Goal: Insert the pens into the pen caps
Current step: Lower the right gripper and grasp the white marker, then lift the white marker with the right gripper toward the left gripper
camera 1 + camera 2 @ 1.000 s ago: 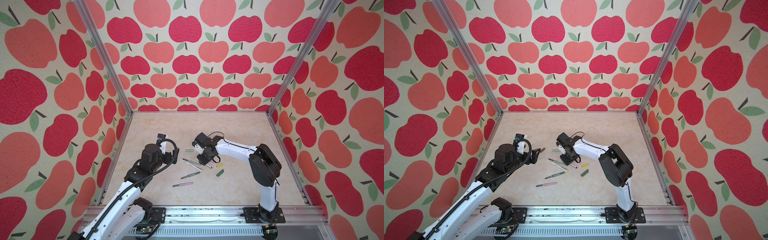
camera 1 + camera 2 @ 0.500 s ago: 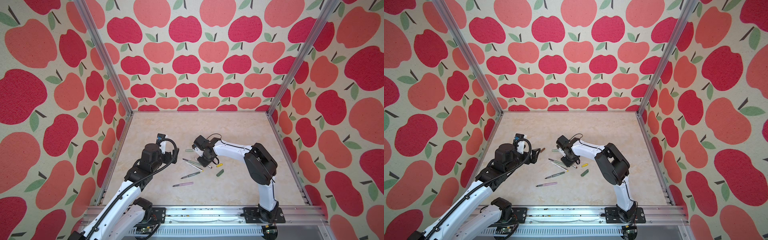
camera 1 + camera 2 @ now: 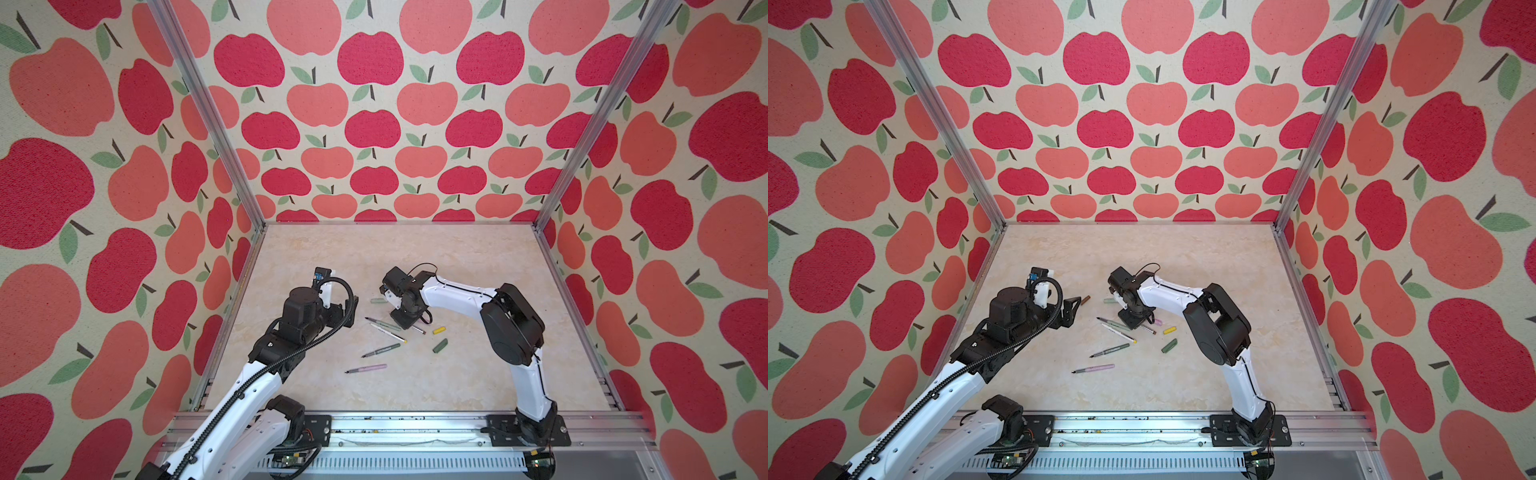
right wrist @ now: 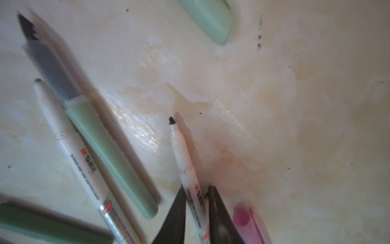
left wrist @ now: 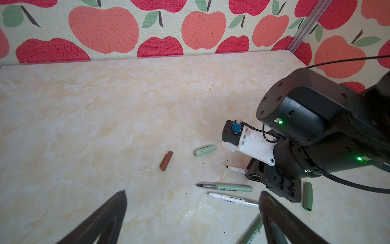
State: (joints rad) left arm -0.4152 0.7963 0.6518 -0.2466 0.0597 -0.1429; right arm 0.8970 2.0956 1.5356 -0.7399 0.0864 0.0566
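Alignment decides the coming lift: the white and brown pen [image 4: 183, 160] lies flat on the table [image 4: 295, 126] with its long axis running straight out ahead of the right gripper [image 4: 196, 187]. Its dark tip points forward and its rear half passes back between the jaws. Those jaws are closing in on both sides of the barrel, not yet pinching it.

A pink cap [image 4: 242, 217] lies just beside one finger. On the other side the pale green pen [image 4: 109, 152] lies near, untouched.

The brown cap [image 5: 166, 160] sits ahead of the left gripper [image 5: 192, 191], which hangs spread wide and empty, well apart from the white and brown pen. So the right arm is nearer the pen, and the left is nearer its cap.

Against a second ago, the right arm has folded in lower over the pens and its jaws have drawn together. The left arm and the loose pens and caps lie unchanged.
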